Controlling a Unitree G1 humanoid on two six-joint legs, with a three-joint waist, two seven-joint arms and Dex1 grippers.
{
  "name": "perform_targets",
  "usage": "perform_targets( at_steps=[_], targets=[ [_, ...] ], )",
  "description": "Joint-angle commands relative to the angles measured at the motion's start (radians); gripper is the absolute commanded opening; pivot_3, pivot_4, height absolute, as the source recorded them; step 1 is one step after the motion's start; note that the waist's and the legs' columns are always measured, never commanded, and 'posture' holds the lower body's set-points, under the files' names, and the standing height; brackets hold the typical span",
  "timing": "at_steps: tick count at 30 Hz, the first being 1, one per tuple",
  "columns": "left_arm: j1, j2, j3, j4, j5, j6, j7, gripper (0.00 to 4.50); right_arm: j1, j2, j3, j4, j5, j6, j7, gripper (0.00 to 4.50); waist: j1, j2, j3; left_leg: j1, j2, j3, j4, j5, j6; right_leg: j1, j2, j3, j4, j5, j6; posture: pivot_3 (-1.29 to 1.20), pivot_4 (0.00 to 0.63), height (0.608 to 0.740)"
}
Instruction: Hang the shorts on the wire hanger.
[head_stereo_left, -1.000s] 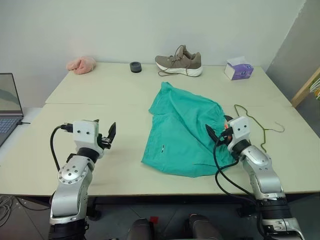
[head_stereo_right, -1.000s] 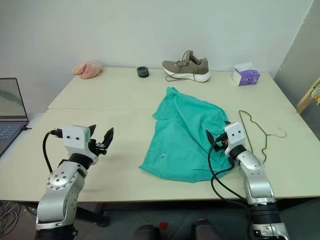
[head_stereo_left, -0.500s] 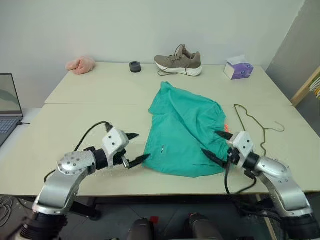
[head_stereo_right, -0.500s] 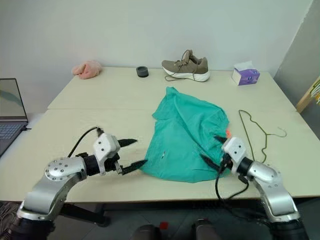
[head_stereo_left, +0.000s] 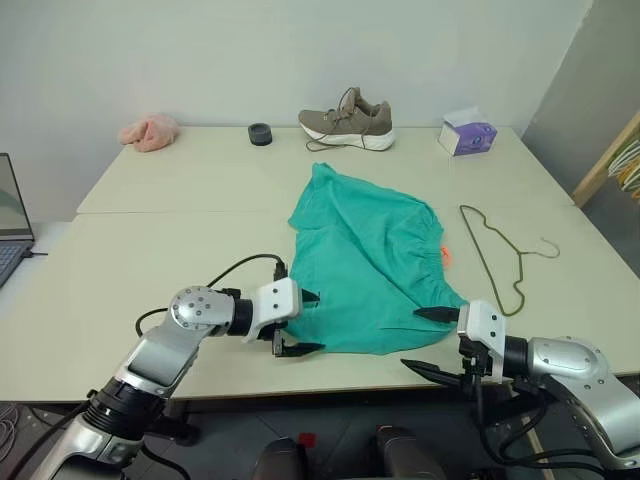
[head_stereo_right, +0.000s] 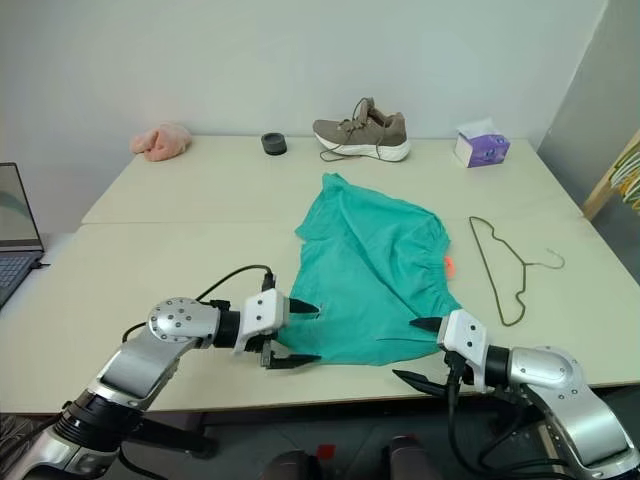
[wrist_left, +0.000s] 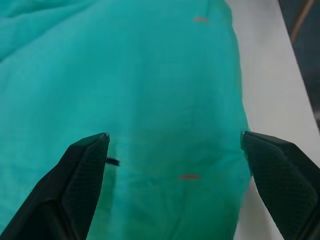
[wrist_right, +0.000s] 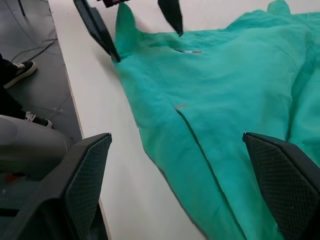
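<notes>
Shorts (head_stereo_left: 368, 262) between left gripper (head_stereo_left: 297, 322) and right gripper (head_stereo_left: 428, 340); both released, seemingly not touching.

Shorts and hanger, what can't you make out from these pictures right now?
- Shorts: the drawstring shows as a small orange bit at the gathered waistband; its run is buried in folds, head views.
- Wire hanger: thin, but plainly not touching the shorts.
- Laptop: cut off by the picture's left edge.
</notes>
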Motion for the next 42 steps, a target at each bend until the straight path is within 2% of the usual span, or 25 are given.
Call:
perform_targets(
  at_steps=[1,5,9,14,16,24,29,32,38,42],
  targets=[
    [-0.036,-0.005,-0.023,0.058,0.066,-0.092,-0.006,4.31,0.005,-0.017,-0.047,-0.038,0.004,-0.01,-0.009,4.5,-0.005,0.0,0.0,0.0,0.0,0.0,0.0,0.0,0.0,0.0,0.0,0.0,0.0,0.0,0.0,-0.19,0.108,0.74],
    [-0.075,-0.039,-0.03,0.153,0.133,-0.191,0.04,3.32,0.016,-0.024,-0.065,-0.045,0.005,-0.011,-0.015,4.5,-0.011,-0.001,0.001,0.001,0.0,0.0,0.0,0.0,0.0,0.0,0.0,0.0,0.0,0.0,0.0,-0.2,0.11,0.74],
    [-0.1,-0.073,-0.021,0.205,0.149,-0.246,0.06,2.02,0.031,-0.034,-0.073,-0.038,-0.021,-0.034,-0.021,4.5,-0.018,-0.001,0.001,0.001,0.0,0.0,0.0,0.0,0.0,0.001,0.0,0.0,0.0,0.0,0.0,-0.21,0.11,0.74],
    [-0.122,-0.094,0.001,0.223,0.129,-0.273,0.056,0.56,0.018,-0.062,-0.047,0.019,-0.142,-0.132,-0.039,4.5,-0.027,-0.001,0.001,0.001,0.0,0.0,0.0,0.0,0.0,0.001,0.0,0.0,0.0,0.0,0.0,-0.21,0.108,0.74],
    [-0.139,-0.09,0.029,0.205,0.094,-0.243,0.042,0.02,-0.035,-0.074,-0.008,0.094,-0.264,-0.21,-0.082,4.5,-0.029,-0.001,0.001,0.001,0.0,0.0,0.0,0.0,0.0,0.0,0.0,0.0,0.0,0.0,0.0,-0.2,0.106,0.74],
    [-0.19,-0.06,0.123,0.132,-0.004,-0.136,0.011,0.02,-0.208,-0.093,0.105,0.318,-0.471,-0.385,-0.086,4.5,-0.032,-0.001,0.003,0.001,0.001,0.001,-0.001,0.0,0.0,0.0,0.001,0.0,0.0,0.0,0.0,-0.18,0.103,0.74],
    [-0.222,-0.053,0.165,0.095,-0.035,-0.078,0.018,0.02,-0.301,-0.068,0.167,0.422,-0.529,-0.432,-0.087,4.5,-0.035,-0.001,0.004,0.001,0.001,0.001,0.0,0.0,0.0,0.0,0.001,0.0,0.0,0.0,0.0,-0.16,0.099,0.74],
    [-0.225,-0.049,0.186,0.074,-0.045,-0.051,0.022,0.0,-0.34,-0.033,0.188,0.456,-0.555,-0.425,-0.109,3.6,-0.035,-0.001,0.004,0.001,0.001,0.001,0.0,0.0,0.0,0.0,0.001,0.0,0.0,0.0,0.0,-0.15,0.096,0.74],
    [-0.219,-0.039,0.202,0.067,-0.042,-0.04,0.039,0.0,-0.359,0.013,0.18,0.457,-0.568,-0.411,-0.14,1.46,-0.033,-0.001,0.004,0.001,0.001,0.001,0.0,0.0,0.0,0.0,0.001,0.001,0.001,0.001,0.0,-0.14,0.093,0.74],
    [-0.192,-0.005,0.203,0.072,-0.033,-0.051,0.021,0.0,-0.371,0.016,0.146,0.448,-0.523,-0.384,-0.124,0.09,-0.033,-0.001,0.004,0.001,0.001,0.001,0.0,0.0,0.0,0.0,0.001,0.001,0.001,0.001,0.0,-0.14,0.094,0.74]
  ],
)
